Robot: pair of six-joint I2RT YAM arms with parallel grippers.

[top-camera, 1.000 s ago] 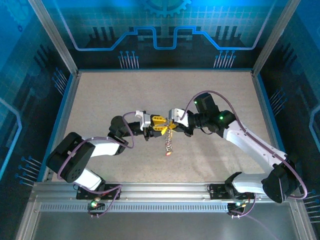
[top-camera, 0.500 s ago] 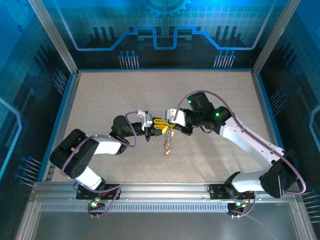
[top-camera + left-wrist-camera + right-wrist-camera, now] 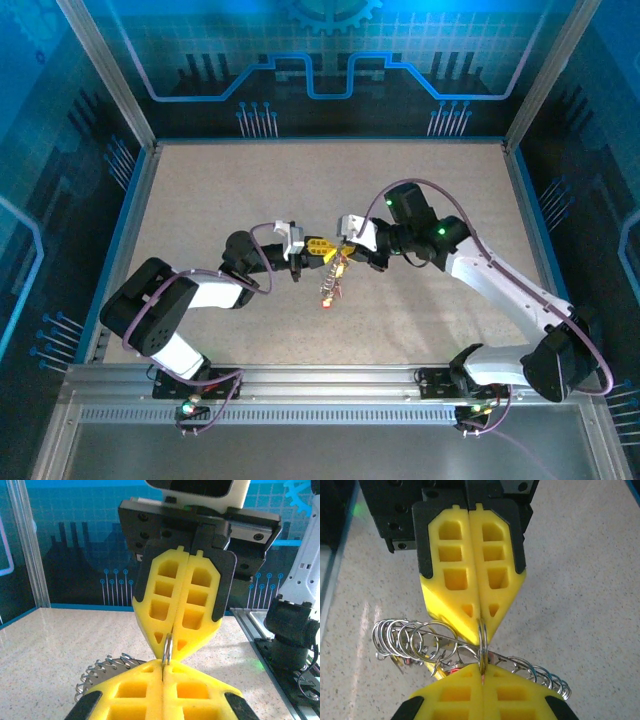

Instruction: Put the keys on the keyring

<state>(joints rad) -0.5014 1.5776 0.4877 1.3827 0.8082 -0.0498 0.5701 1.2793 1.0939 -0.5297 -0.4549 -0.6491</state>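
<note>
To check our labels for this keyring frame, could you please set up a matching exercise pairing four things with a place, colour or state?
1 silver ring
2 bunch of linked rings
3 left gripper
4 table

A speckled beige
B shut, tip to tip with the right gripper
C hanging below the grippers
D pinched between both grippers' tips

Pairs: 1-D, 2-C, 3-B, 4-A
</note>
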